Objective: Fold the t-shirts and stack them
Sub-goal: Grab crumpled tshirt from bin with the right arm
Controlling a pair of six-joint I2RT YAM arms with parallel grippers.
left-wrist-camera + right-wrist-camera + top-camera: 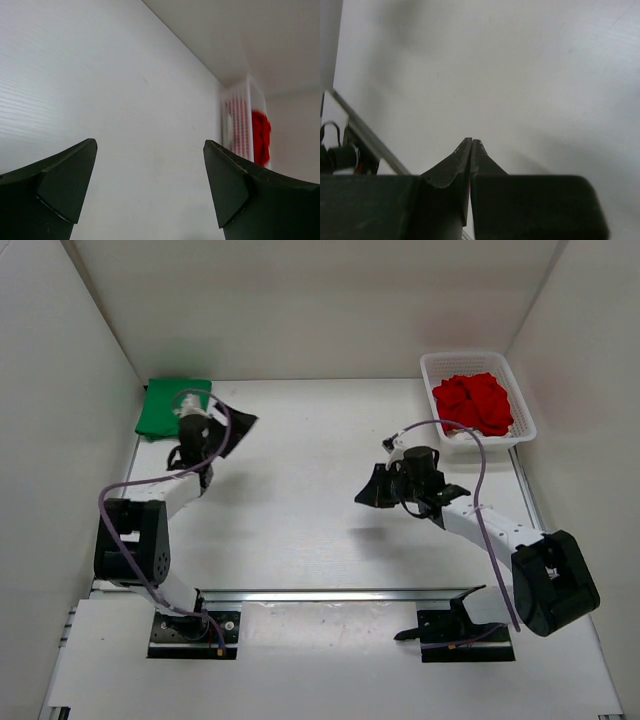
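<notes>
A bright green t-shirt (172, 406) lies folded flat at the far left corner of the table. A red t-shirt (474, 402) lies crumpled in the white mesh basket (470, 358) at the far right, and the left wrist view shows the red t-shirt (261, 137) far off. My left gripper (240, 425) hovers just right of the green shirt, open, with nothing between its fingers (150, 144). My right gripper (368, 492) hangs over the middle right of the table, pointing left. Its jaws are shut on nothing (472, 141).
White walls enclose the table on the left, far and right sides. The basket (239, 125) stands against the right wall. A metal rail (340, 594) runs along the near edge by the arm bases.
</notes>
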